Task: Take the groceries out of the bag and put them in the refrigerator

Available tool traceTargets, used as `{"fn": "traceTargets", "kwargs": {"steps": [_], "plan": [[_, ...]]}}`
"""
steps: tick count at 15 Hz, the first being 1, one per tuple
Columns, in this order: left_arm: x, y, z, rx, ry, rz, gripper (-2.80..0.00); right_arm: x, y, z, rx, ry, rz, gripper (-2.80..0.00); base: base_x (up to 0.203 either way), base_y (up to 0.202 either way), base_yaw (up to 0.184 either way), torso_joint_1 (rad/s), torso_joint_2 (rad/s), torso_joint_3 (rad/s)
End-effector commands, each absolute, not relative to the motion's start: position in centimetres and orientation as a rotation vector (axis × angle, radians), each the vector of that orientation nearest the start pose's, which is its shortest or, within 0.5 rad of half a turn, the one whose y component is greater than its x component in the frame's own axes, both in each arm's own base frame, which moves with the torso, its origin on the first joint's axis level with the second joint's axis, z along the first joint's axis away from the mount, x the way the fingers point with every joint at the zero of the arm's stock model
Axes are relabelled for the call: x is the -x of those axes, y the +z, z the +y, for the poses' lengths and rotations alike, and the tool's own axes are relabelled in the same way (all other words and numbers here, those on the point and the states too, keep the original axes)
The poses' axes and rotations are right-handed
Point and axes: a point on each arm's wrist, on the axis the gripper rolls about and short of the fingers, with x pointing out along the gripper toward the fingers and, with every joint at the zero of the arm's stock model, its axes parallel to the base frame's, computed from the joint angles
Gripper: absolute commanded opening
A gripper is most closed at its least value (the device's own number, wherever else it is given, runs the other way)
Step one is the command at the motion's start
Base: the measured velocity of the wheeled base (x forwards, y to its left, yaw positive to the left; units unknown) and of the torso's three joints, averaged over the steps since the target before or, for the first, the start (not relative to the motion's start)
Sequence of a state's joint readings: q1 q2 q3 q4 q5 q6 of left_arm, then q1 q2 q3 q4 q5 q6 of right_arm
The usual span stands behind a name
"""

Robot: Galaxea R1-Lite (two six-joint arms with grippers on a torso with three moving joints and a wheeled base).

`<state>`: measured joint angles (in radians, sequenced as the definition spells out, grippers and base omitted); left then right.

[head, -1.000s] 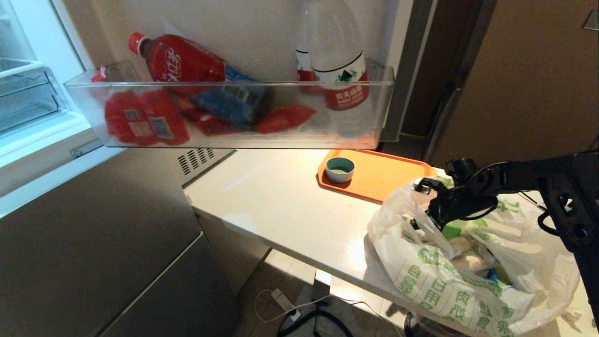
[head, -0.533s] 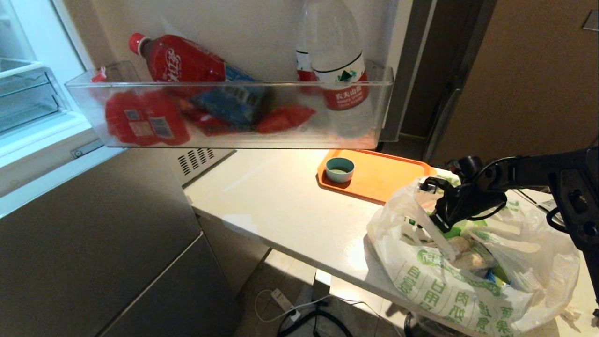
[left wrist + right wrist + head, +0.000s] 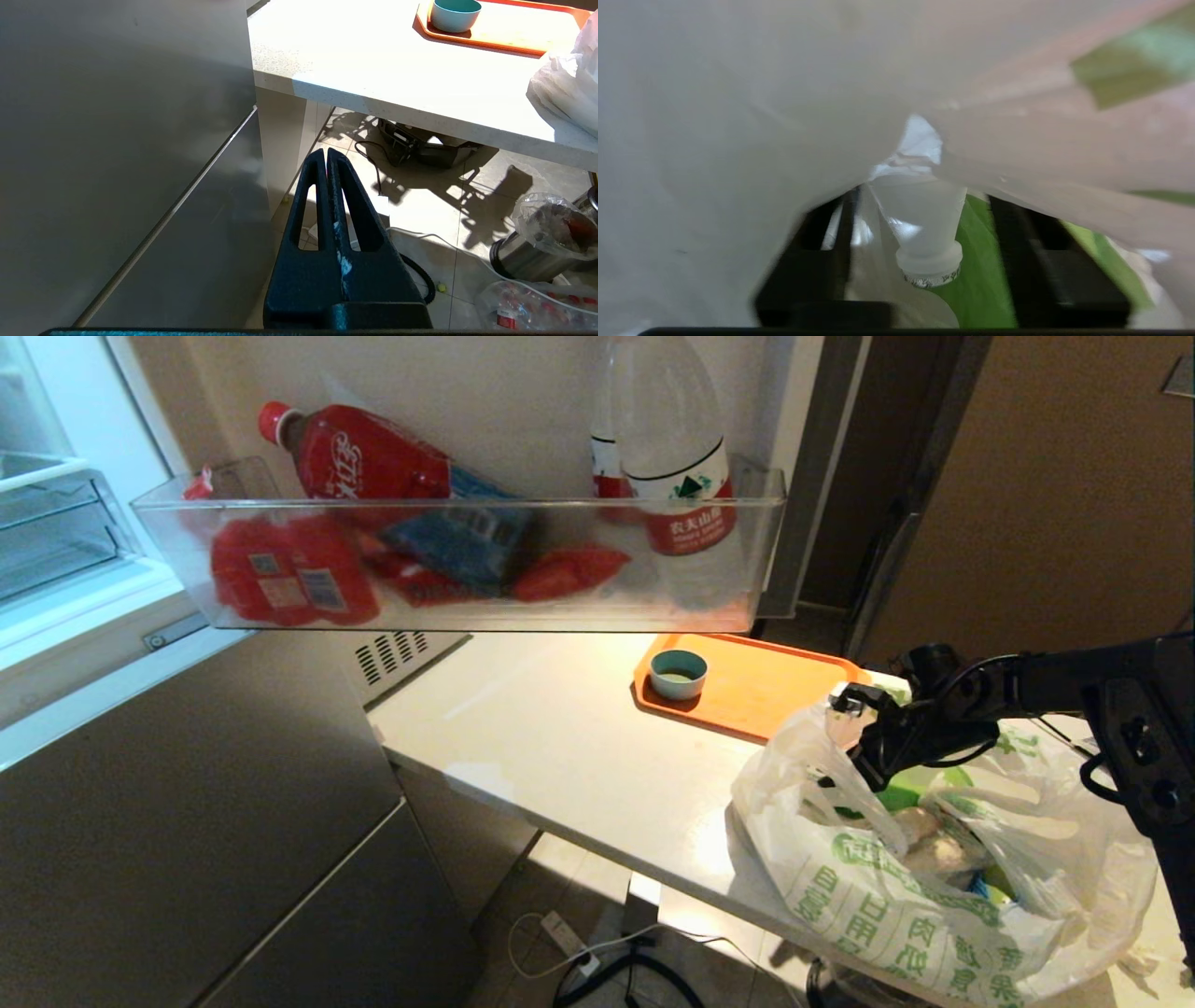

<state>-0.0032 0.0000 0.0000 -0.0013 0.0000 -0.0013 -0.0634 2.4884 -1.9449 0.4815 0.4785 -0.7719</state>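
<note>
Bag holds beige lumps — right gripper parted, seemingly astride a bottle.

A teal cup sits on an orange tray at centre frame; below, a white power strip lies on the tiled floor.
</note>
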Motion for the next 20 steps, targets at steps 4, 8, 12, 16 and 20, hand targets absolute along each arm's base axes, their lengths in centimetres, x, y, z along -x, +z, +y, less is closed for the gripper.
{"fn": "traceTargets", "kwargs": {"steps": [4, 8, 12, 16, 20], "plan": [[2.3, 7.6, 0.0, 0.002, -0.003, -0.002, -2.8, -48.4, 4.7, -1.8, 0.411, 0.74, 0.801, 0.0, 0.0, 0.0, 0.0, 0.0, 0.0, 0.0], [2.3, 7.6, 0.0, 0.002, -0.003, -0.002, -2.8, -48.6, 4.1, -1.7, 0.414, 0.738, 0.792, 0.0, 0.0, 0.0, 0.0, 0.0, 0.0, 0.0], [2.3, 7.6, 0.0, 0.002, -0.003, -0.002, -2.8, -48.7, 4.1, -1.8, 0.414, 0.736, 0.79, 0.0, 0.0, 0.0, 0.0, 0.0, 0.0, 0.0], [2.3, 7.6, 0.0, 0.002, -0.003, -0.002, -2.8, -48.7, 4.0, -1.7, 0.414, 0.737, 0.791, -2.8, 0.0, 0.0, 0.0, 0.0, 0.0, 0.0], [2.3, 7.6, 0.0, 0.002, -0.003, -0.002, -2.8, -48.6, 4.8, -1.7, 0.421, 0.733, 0.783, -2.8, 0.0, 0.0, 0.0, 0.0, 0.0, 0.0]]}}
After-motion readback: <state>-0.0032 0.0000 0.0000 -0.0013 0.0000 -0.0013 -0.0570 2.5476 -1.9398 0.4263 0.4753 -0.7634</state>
